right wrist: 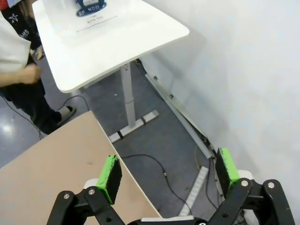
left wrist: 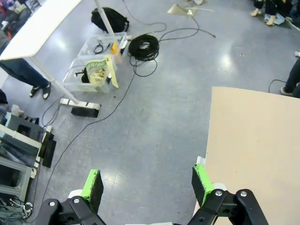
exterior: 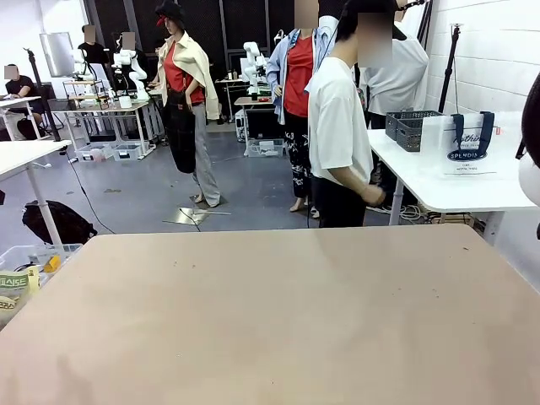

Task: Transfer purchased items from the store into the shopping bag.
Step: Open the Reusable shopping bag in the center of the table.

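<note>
The table (exterior: 270, 321) is being viewed by the front camera from close to its near edge, facing across it toward a person (exterior: 337, 126) and a side table (exterior: 422, 181) farther right. The left wrist camera is being pointed down from high beside the table's left edge, past the left gripper (left wrist: 146, 180), at floor (left wrist: 154, 122) and bins (left wrist: 93, 70). The right wrist camera is being pointed down from high off the right edge, past the right gripper (right wrist: 168, 168), at the wall (right wrist: 243, 70). The bins are being shared by front and left wrist views; the side table, bag (exterior: 466, 143) and person by front and right wrist views.
</note>
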Robot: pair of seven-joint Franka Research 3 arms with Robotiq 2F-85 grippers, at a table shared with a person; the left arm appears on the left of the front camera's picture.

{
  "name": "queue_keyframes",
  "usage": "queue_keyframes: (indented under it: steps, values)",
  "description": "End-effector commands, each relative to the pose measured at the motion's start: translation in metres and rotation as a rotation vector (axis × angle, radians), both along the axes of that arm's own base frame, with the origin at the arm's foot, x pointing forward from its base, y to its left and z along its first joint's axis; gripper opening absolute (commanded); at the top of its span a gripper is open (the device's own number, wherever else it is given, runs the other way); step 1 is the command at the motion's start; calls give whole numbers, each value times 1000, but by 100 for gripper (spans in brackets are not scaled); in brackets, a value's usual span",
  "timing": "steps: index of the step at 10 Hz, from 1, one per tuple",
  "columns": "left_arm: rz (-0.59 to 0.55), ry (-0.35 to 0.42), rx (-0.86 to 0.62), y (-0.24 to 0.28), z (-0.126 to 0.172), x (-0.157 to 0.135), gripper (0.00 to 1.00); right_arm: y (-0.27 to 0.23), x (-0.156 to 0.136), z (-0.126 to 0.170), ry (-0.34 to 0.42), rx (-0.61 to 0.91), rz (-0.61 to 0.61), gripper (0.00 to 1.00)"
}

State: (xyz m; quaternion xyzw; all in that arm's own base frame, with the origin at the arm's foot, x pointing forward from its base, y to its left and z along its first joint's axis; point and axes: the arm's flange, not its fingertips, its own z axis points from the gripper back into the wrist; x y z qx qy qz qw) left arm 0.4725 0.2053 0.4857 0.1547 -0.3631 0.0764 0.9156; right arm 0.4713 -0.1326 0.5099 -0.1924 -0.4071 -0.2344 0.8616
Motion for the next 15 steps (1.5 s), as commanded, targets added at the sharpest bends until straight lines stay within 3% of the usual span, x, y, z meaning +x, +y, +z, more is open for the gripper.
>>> queue_keyframes:
  steps: [1,15]
  values:
    - [-1,-7,7,3,3,-1,100,5,2,-2,-8,14,-5,100]
    - [-1,-7,7,3,3,-1,100,5,2,-2,-8,14,-5,100]
